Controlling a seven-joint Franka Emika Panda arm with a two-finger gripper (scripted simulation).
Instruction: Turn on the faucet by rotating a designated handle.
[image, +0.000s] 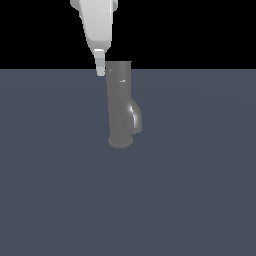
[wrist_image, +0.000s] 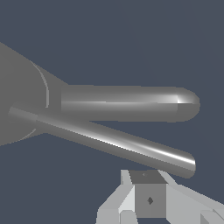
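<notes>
Dark grey glossy upright metal faucet (image: 120, 105) mid-floor, thin straight grey rod handle (wrist_image: 118, 146) jutting from its cap; white gripper (image: 100, 70) alongside the top, finger spread indiscernible, nothing visibly held.

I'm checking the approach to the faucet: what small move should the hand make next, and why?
Probably ease the hand sideways against the handle to begin turning it. The wrist view shows the rod just past a fingertip, apparently untouched; the exterior view puts the hand beside the faucet top.
</notes>
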